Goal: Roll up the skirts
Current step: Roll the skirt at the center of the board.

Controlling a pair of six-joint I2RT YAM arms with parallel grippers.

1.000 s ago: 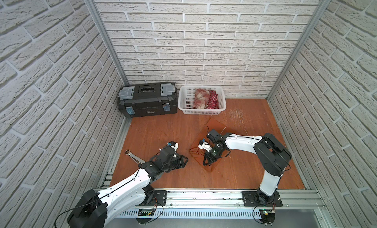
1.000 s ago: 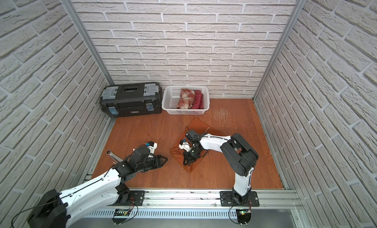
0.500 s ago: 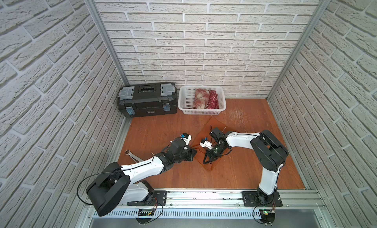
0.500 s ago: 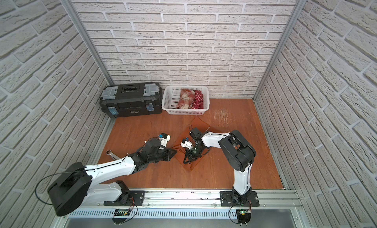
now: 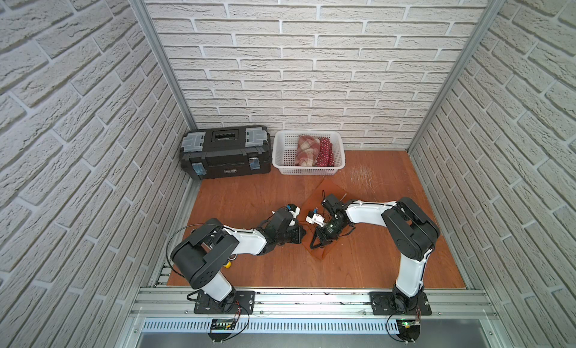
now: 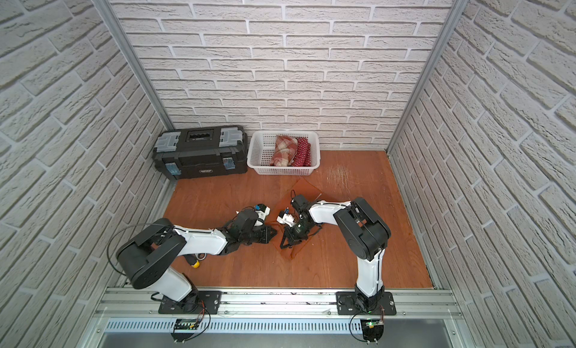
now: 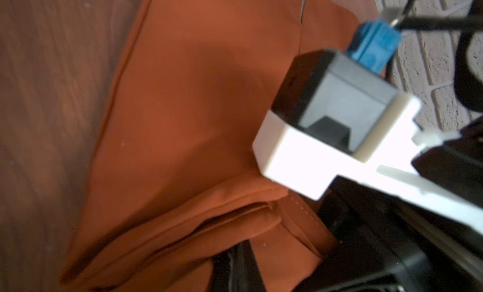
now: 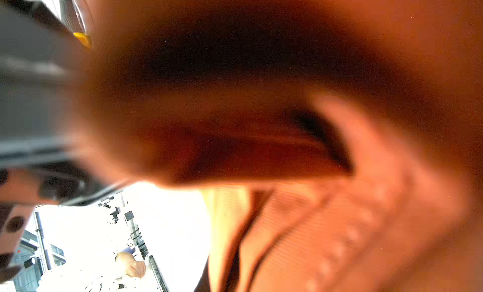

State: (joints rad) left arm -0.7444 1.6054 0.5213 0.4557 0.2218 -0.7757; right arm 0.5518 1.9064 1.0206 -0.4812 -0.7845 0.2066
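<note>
Rust-orange skirt (image 5: 330, 187) is found on the wooden tabletop (image 5: 249, 200), mid-table, partly folded. At its left edge the left gripper (image 5: 301, 234) is clenched; over its lower part the right gripper (image 5: 313, 245) is clenched. The right gripper pinches the fabric; whether the left one does too cannot be determined. The plaid skirt (image 5: 307, 150) and polka-dot skirt (image 5: 325, 151) are bundled inside the white basket (image 5: 308, 172).

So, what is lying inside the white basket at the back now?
In both top views the white basket holds two rolled skirts side by side: the red-and-cream plaid skirt and the dark red polka-dot skirt. Anything under them is covered and cannot be seen.
</note>
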